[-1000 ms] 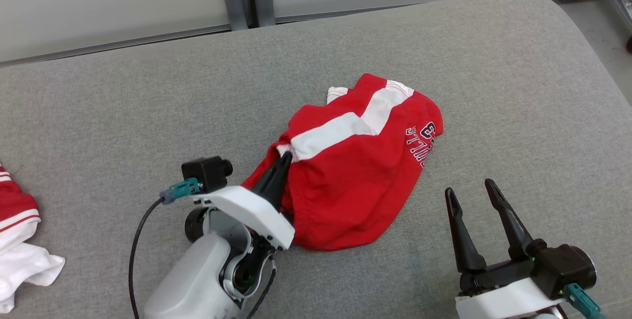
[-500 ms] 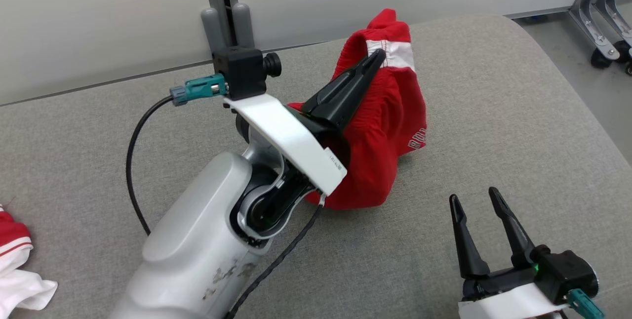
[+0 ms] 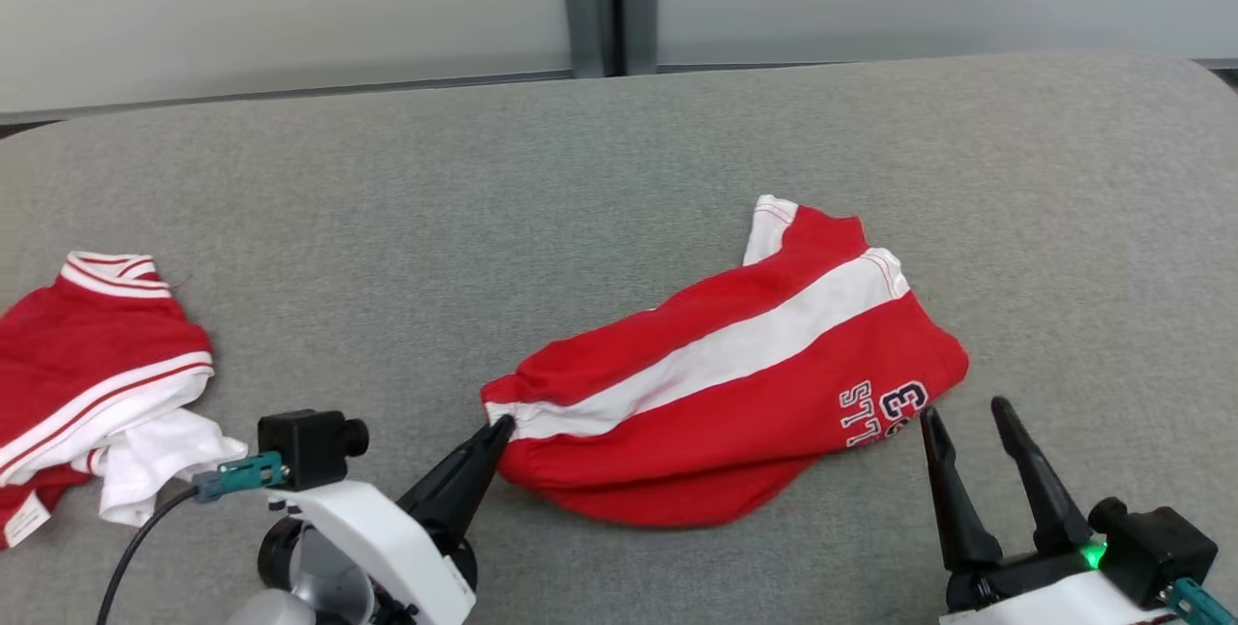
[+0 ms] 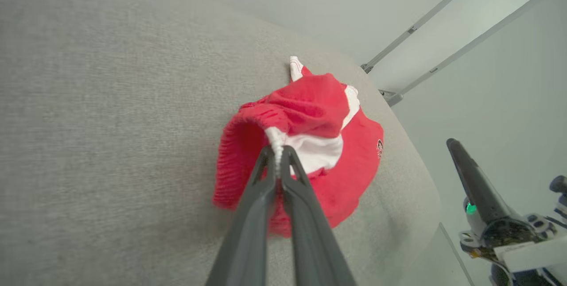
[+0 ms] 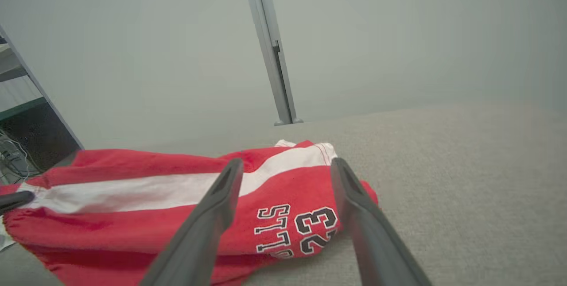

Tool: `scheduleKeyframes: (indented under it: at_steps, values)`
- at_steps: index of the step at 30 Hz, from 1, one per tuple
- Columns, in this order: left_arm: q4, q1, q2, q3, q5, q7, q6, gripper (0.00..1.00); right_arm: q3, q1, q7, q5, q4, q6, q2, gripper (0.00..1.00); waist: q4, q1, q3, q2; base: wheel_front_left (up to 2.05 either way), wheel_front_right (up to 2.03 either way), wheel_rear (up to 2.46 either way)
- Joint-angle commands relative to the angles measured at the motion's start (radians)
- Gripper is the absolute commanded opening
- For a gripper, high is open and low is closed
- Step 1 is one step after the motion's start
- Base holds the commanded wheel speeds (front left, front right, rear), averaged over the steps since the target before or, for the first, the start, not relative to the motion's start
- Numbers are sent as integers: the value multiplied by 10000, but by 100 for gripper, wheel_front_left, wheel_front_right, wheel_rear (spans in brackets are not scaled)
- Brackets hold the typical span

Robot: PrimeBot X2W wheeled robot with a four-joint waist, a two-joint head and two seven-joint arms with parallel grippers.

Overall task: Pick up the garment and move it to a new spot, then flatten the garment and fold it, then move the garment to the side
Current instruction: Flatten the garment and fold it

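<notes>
Head camera looks down on the red garment (image 3: 735,393) from above. Left wrist camera views it close from its waistband end; right wrist camera, low, from its numbered end. All share it.

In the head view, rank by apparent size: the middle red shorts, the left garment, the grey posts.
1. red shorts, spread across the middle.
2. left garment, partly cut off by the edge.
3. grey posts, farthest away, so real size unsure.
</notes>
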Motion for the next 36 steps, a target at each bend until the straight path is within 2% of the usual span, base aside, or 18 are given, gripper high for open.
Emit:
scheduleKeyframes:
  at_steps: [1,8,11,12,14,20,23,29,31,32,33,36]
  values:
    - [140,150,160,151,60,-144,62,0,277,-30,-7,550,353,-20,-413,100,518,0,78,-1,0,0,0]
    - [942,421,404,301,141,-450,6,0,2817,-1838,1,2931,1983,-15,-2871,100,1089,0,174,-1,0,0,0]
    - [1192,318,349,269,199,-517,-83,0,3967,-3167,464,4032,2423,-15,-3724,100,1250,0,293,-1,0,0,0]
    - [1325,195,281,210,227,-547,-164,0,4728,-4030,990,4819,2527,-15,-4101,100,1358,0,398,-1,0,0,0]
    - [1371,142,242,197,235,-560,-182,0,5003,-4425,1295,5210,2588,-15,-4261,100,1416,0,458,-1,0,0,0]
    - [1600,-255,-63,-24,377,-572,-344,0,6451,-6480,3168,7256,2950,-15,-4905,100,1886,0,867,-1,0,0,0]
    - [1707,-442,-246,-135,409,-576,-442,0,6998,-7108,3769,7714,3277,-15,-5208,100,2156,0,1003,-1,0,0,0]
    - [1895,-625,-470,-292,480,-610,-554,0,7984,-7772,4299,8287,3717,-15,-5600,100,2497,0,1141,-1,0,0,0]
    - [1954,-633,-523,-309,482,-649,-564,0,8245,-7889,4213,8439,3755,-15,-5642,41,2547,0,1147,-1,0,0,0]
    - [1976,-647,-533,-316,485,-667,-572,0,8354,-7933,4150,8522,3750,-15,-5663,31,2557,0,1148,-1,0,0,0]
    - [1991,-665,-547,-309,480,-686,-577,0,8470,-7981,4073,8577,3741,-15,-5697,0,2556,0,1151,-1,0,0,0]
    - [2043,-691,-561,-313,489,-709,-595,0,8798,-8106,3784,8759,3651,-15,-5762,0,2522,0,1131,-1,0,0,0]
